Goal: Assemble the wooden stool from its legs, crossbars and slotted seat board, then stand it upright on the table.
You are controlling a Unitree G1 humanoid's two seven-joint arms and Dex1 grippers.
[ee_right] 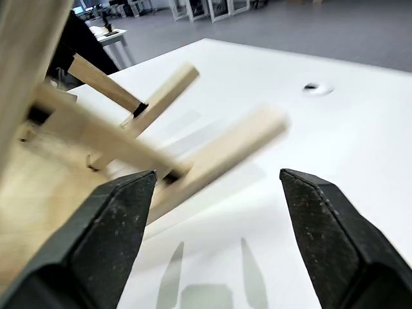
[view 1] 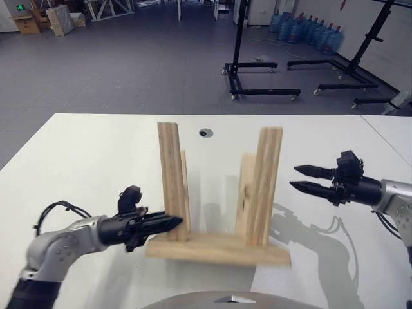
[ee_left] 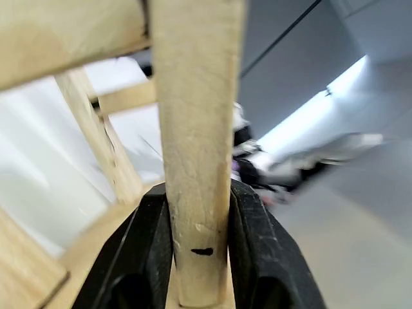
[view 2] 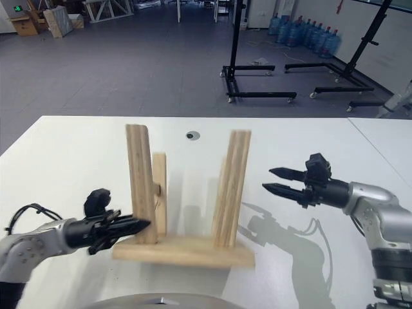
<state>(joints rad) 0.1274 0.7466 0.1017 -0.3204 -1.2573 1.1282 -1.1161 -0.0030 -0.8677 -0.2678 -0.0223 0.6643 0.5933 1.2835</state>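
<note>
Stool (view 1: 219, 250), on its side: left gripper (view 1: 174, 223) clamps 9 o'clock leg (view 1: 170, 174); right gripper (view 1: 295, 177) open at 3 o'clock, should seize opposite leg (view 1: 267, 180) before flipping

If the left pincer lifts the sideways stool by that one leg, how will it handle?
Probably stiff: solid wood stool. It would likely swing or tilt, since the left pincer grips one leg low, off to one side. Joints might loosen; the open right pincer gives no support.

Blurred stool (ee_right: 219, 151) cut off at right wrist view's edge.
</note>
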